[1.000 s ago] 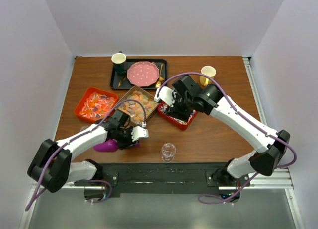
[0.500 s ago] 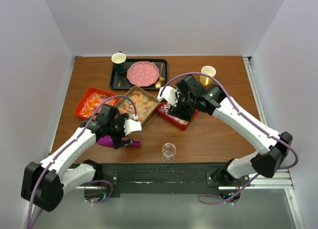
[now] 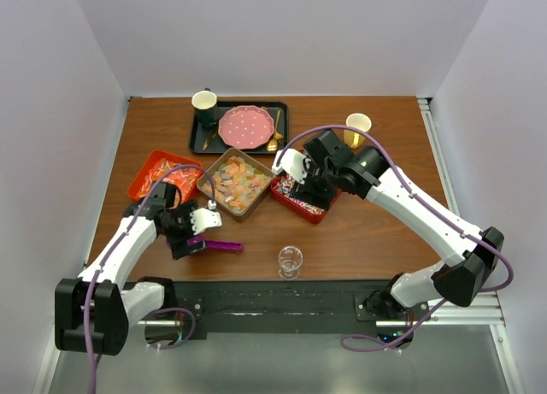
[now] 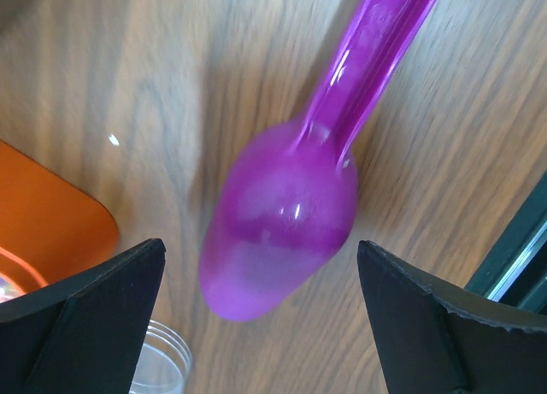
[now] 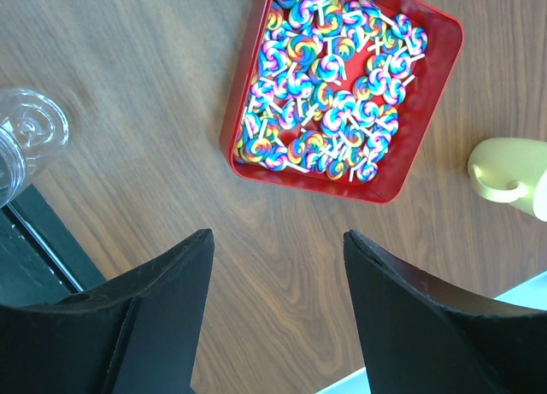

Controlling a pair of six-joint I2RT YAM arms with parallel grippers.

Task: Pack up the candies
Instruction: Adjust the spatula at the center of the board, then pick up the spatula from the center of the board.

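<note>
Orange-red wrapped candies fill an orange tray [image 3: 158,173] at the left. Pastel gummies fill a brown tray [image 3: 237,182] in the middle. Swirled candies [image 5: 329,82] fill a red tray [image 3: 309,208], which also shows in the right wrist view [image 5: 427,163]. My left gripper [image 3: 190,236] is open and low over the bowl end of the purple scoop [image 3: 220,245]. In the left wrist view the scoop [image 4: 282,214] lies on the wood between my spread fingers [image 4: 94,317], untouched. My right gripper [image 3: 303,187] hovers open and empty over the red tray; in its wrist view [image 5: 278,326] bare wood shows between the fingers.
A clear jar [image 3: 291,259] stands near the front edge, also in the right wrist view [image 5: 26,138]. A clear plastic rim [image 4: 162,360] sits by the left finger. A black tray [image 3: 201,138] at the back holds a pink dotted plate [image 3: 246,126], a cup and gold cutlery. A yellow cup [image 3: 358,126] stands back right.
My left arm has swung left and back, and the scoop's handle now shows on the table to the gripper's right. The right arm has barely moved.
</note>
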